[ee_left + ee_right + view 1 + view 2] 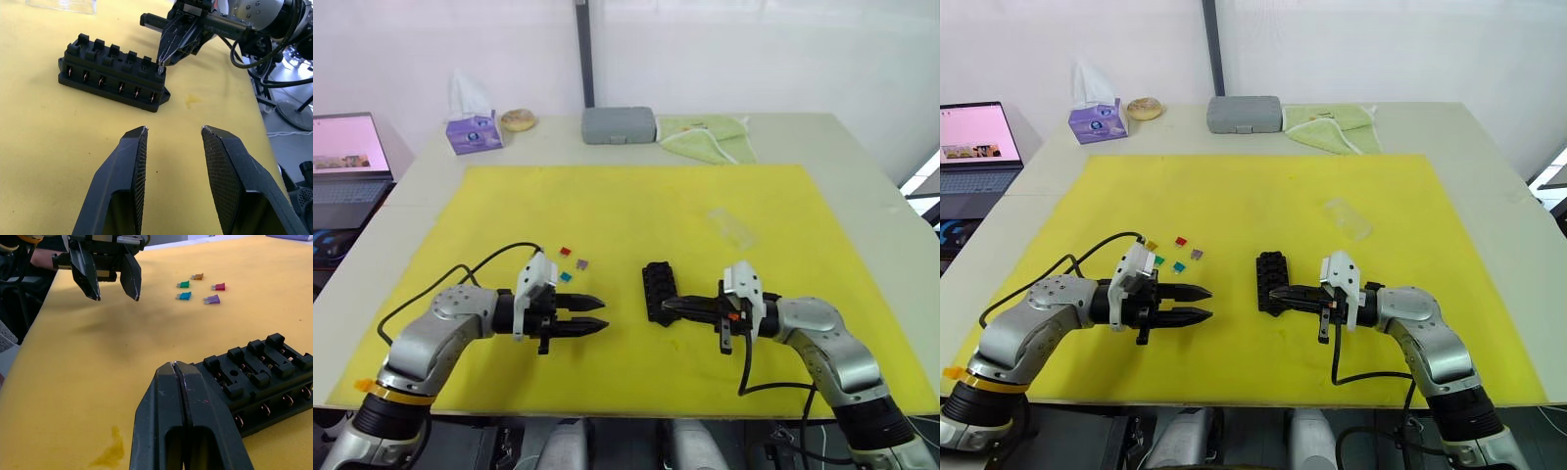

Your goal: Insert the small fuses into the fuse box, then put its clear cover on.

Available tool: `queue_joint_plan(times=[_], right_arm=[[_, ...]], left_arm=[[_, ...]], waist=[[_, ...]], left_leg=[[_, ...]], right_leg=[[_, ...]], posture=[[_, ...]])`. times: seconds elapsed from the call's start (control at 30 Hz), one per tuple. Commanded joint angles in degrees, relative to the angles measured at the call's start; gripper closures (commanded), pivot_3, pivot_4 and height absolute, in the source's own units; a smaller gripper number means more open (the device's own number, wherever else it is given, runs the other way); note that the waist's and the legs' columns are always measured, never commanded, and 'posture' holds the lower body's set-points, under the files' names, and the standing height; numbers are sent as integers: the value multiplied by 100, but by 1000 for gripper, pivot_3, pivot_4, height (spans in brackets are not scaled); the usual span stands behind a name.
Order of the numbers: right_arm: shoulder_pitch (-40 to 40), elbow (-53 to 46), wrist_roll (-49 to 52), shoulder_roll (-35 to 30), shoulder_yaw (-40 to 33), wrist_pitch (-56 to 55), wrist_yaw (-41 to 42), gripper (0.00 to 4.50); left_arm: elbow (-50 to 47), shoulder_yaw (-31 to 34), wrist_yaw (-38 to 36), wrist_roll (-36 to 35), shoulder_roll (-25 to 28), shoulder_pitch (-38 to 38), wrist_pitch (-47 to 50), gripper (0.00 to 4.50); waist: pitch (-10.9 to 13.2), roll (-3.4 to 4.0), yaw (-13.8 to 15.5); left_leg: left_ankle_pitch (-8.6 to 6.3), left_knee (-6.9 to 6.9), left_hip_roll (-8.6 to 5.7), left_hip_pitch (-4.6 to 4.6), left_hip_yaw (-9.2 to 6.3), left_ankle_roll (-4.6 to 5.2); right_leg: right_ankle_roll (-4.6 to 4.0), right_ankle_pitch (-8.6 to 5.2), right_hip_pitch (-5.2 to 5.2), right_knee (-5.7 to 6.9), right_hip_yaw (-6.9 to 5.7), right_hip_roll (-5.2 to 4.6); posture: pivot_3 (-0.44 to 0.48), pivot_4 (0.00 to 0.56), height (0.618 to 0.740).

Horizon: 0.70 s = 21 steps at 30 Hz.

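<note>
Scene: wide yellow foam mat (636, 206) on pale table; off the mat at the far edge, l. to r., purple tissue box (474, 132), grey hard case (619, 124), green cloth (705, 137).
Left gripper (597, 313): hovers low over mat, l. of centre, black fingers apart w/ clear gap, nothing between them; tips aim toward the box.
Small fuses: loose on mat just beyond the left gripper, tight cluster. Orange blade fuse (197, 276), green blade fuse (183, 284), teal blade fuse (184, 295), red blade fuse (219, 286), purplish-grey blade fuse (212, 299). All lie flat; no sixth one made out.
Fuse box: small black ribbed plastic fuse box (659, 290), mid-mat, between the two grippers. Long axis runs near-to-far, slightly slanted. Slots face up, look empty in wrist views; metal contacts show along one side.
Right gripper (668, 305): fingers pressed together, nothing seen held; tip touches or sits just at the box's near end. Prob. steadying it, can't confirm.
Clear cover: transparent oblong plastic lid (731, 225), on mat beyond and r. of box, apart from it; long axis slanted.
Key relation: fuses lie on far side of left gripper, not ahead of its tips; that arm is much nearer them than the right.
Judgement: no fuse seated yet; next move likely left arm swinging to the cluster.
</note>
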Motion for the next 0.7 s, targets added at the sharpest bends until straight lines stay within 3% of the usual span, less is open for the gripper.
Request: queue_joint_plan(times=[0.03, 0.4, 0.53, 0.7], right_arm=[[93, 112, -164, -76, 155, -5, 27, 4470], [93, 188, 2, -27, -71, -306, 57, 4470], [-62, -381, 861, 26, -773, -90, -118, 4470], [-40, -1155, 1356, -489, -1437, 809, -676, 4470]], left_arm=[[-94, 87, 19, 2, -19, -43, -120, 2643], [116, 231, 29, -71, 47, -143, -39, 2643], [367, 811, 8, -965, 425, -538, 1167, 2643], [1340, 979, -334, -304, 1153, -737, 672, 2643]], waist=[[0, 0, -1], [-2, -2, -2], [2, -4, -6], [2, 1, -5]], left_leg=[[0, 0, 0, 1, 0, 0], [0, -7, 0, 37, 3, 0], [0, -6, 1, 34, 2, 0], [0, -13, 2, 35, 5, 0]], right_leg=[[0, 0, 1, 0, 0, 0], [-2, -1, 31, -1, 4, 1], [-2, -1, 29, 1, 4, 1], [-4, -3, 25, 0, 5, 2]], posture=[[0, 150, 740], [0, 150, 740], [0, 150, 740], [0, 150, 740]])
